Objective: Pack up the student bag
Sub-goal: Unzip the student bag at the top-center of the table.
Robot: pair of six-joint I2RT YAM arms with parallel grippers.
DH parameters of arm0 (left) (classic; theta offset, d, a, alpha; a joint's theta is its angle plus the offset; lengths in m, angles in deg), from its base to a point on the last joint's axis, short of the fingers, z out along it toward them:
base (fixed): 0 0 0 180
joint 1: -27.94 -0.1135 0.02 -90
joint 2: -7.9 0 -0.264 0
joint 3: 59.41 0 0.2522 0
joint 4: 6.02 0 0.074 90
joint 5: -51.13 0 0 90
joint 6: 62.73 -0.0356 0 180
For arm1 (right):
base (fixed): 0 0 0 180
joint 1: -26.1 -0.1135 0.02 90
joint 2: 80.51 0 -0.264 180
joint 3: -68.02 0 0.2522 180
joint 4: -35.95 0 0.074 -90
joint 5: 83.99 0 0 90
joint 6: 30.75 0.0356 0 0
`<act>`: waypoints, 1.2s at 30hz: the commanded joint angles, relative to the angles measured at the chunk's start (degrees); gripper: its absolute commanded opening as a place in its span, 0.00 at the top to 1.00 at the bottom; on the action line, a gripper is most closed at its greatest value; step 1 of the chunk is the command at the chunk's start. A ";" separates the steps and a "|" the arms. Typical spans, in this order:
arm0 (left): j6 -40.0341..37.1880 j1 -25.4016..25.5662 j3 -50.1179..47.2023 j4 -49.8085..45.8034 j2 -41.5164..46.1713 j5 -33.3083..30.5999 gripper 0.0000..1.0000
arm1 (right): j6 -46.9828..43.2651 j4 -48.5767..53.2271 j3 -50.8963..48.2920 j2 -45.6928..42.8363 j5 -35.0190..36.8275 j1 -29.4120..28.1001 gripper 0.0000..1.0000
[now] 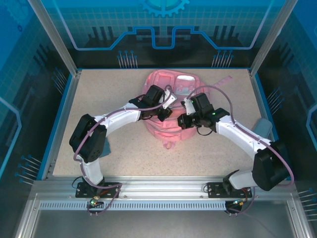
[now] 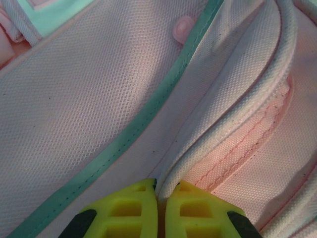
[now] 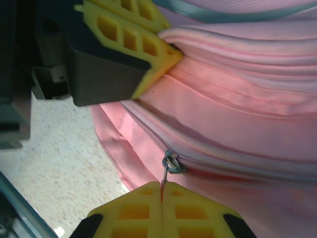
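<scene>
Top external view has the bag point(image 1: 169, 83) lying flat at the middle of the table point(image 1: 109, 94), toward the back, with both arms bent in over its near half so that their wrists almost meet above it. The step in hand looks like working one of the zips, one arm bracing the fabric while the other takes the slider. In the left wrist view the left gripper point(image 2: 159, 197) is clenched, its yellow fingers point(image 2: 126, 210) pressed nearly together on a piped edge point(image 2: 237, 99) of the bag beside a teal trim line point(image 2: 148, 114). In the right wrist view the right gripper point(image 3: 162, 192) is also clamped tight, pinching the thin zip pull point(image 3: 171, 164) that hangs from the slider on a pink seam; the left gripper's fingertips bite the bag's edge just above and to the left of it. Whether the pocket is to be opened or closed I cannot tell, since the seam's state on either side of the slider is unclear. The next move likely calls for the right gripper to let go of the zip pull while the left hold keeps the cloth taut, so the soft fabric does not bunch and jam the slider or slip from the pinch.
</scene>
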 commanded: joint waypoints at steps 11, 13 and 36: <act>4.87 -0.43 -4.62 11.70 6.23 3.62 1.00 | 18.29 -1.57 -6.62 -14.68 -7.11 12.31 0.38; 4.63 -0.40 -4.99 11.78 6.45 3.46 1.00 | 21.50 0.66 -4.05 -13.07 -8.36 14.66 0.38; -4.13 2.96 -5.74 11.07 6.46 -2.36 0.97 | 36.11 2.96 11.54 7.55 -10.95 12.70 0.53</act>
